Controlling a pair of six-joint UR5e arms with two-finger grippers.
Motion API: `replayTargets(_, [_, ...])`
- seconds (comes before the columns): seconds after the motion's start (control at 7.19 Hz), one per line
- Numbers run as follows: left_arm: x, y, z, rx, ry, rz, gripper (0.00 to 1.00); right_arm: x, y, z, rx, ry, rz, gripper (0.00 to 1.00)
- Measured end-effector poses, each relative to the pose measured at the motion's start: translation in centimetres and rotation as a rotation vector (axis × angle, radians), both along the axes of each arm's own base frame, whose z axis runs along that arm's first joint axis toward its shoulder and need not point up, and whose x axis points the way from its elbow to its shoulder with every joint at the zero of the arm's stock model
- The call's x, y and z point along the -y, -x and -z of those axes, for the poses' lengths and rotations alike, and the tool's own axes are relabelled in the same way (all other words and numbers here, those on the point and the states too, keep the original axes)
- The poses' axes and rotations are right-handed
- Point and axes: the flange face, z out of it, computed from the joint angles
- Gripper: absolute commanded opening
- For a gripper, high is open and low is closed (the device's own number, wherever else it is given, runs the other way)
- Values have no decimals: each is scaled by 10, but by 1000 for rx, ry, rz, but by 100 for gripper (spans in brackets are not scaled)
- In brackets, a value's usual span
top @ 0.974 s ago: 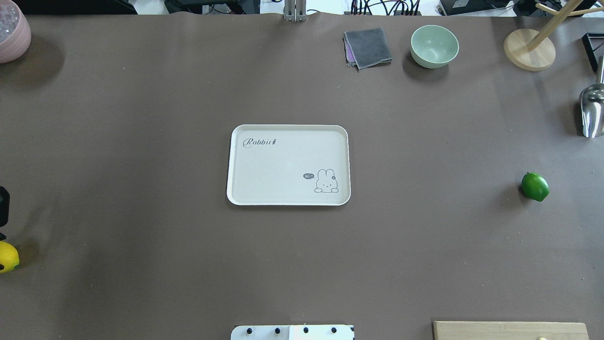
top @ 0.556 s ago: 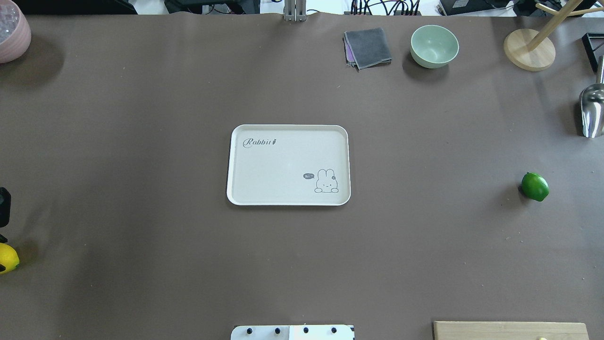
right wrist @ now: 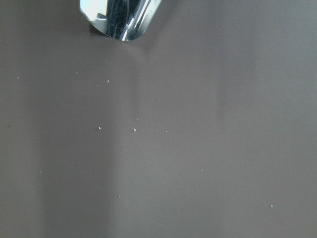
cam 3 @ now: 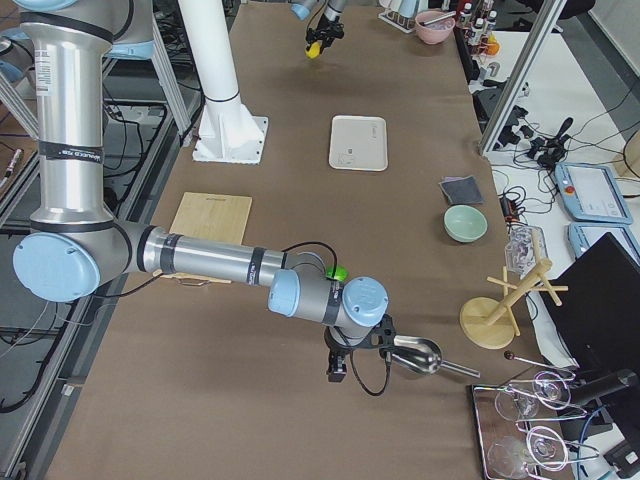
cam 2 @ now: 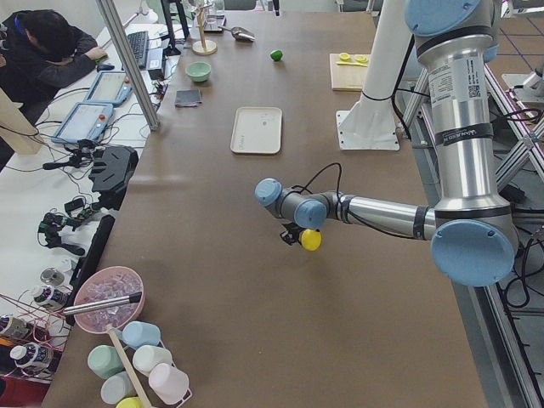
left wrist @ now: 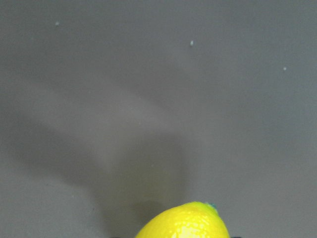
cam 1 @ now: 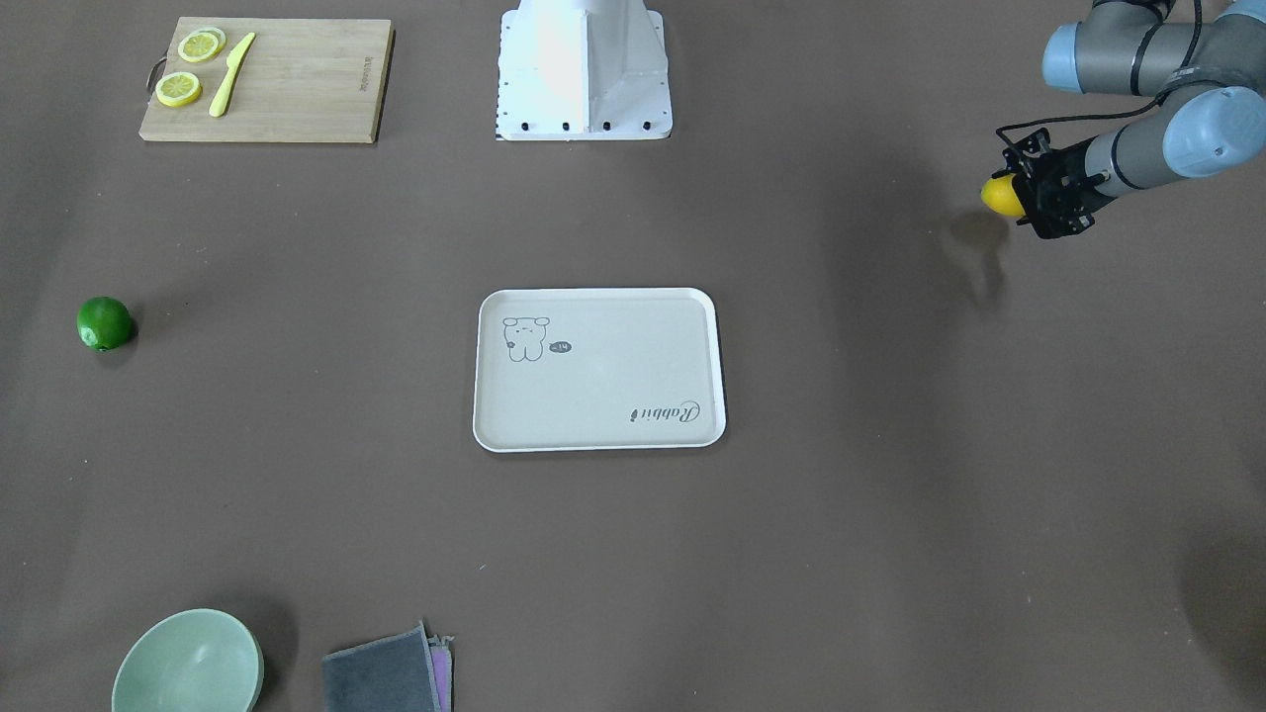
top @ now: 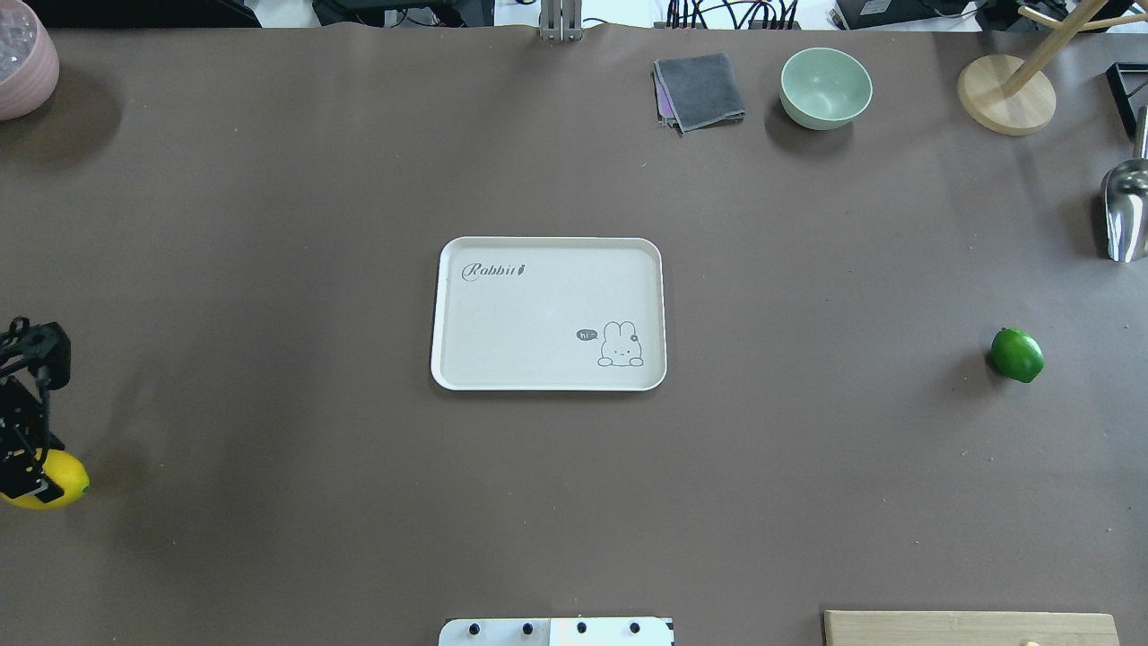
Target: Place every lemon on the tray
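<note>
1. At the robot's own edge of the table (top: pixel 269 224), the white base plate (cam 1: pixel 584 79) sits in the middle. A wooden cutting board (cam 1: pixel 297 79) lies toward the robot's right, with 2 lemon slices (cam 1: pixel 179 89) and a yellow knife (cam 1: pixel 229 74) on it.
2. Slightly farther out, at the robot's far left, the left gripper (cam 1: pixel 1021 198) is clamped on the yellow lemon (cam 1: pixel 999 196) and holds it clear of the tabletop. The fruit's shadow falls on the bare brown surface beside it. The left wrist view shows only the lemon's upper curve and a small green tip, low in the frame.
3. Mid-table, the tray (top: pixel 538 305) lies flat with its long side running across the table. It carries the "Rabbit" script and a bunny drawing. Both lemons are well apart from it, 1 toward each end of the table.
4. At about the same depth, far to the robot's right, the green lemon (top: pixel 1017 354) rests on the table.
5. Near that lemon, toward the right end, the right gripper (cam 3: pixel 345 365) points down over the table, just beside a metal scoop (top: pixel 1126 211). Only the right side view shows this gripper, so I cannot tell whether its fingers are spread or closed.
6. Along the far edge stand a pink bowl (top: pixel 27 81) at the left corner, a folded grey cloth (top: pixel 700 90) just beside a pale green bowl (top: pixel 825 87), and a wooden stand (top: pixel 1004 94) toward the right corner.
</note>
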Motion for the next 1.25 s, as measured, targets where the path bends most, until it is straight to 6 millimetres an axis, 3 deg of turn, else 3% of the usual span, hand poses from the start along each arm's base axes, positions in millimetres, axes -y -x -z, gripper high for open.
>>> replayTargets(0.42, [80,-37,102,39,130,136,0,1,0,1,0,-3,0,100])
replayTargets(0.83, [129,-73,205,63,309,325,0,2,0,2,0,-4,-1,100])
replayTargets(1.11, [161,-98,251,86,429,443,0,3,0,4,2,-7,-2,100])
replayTargets(1.25, [174,-113,259,83,492,504,0,4,0,5,3,-10,-2,100])
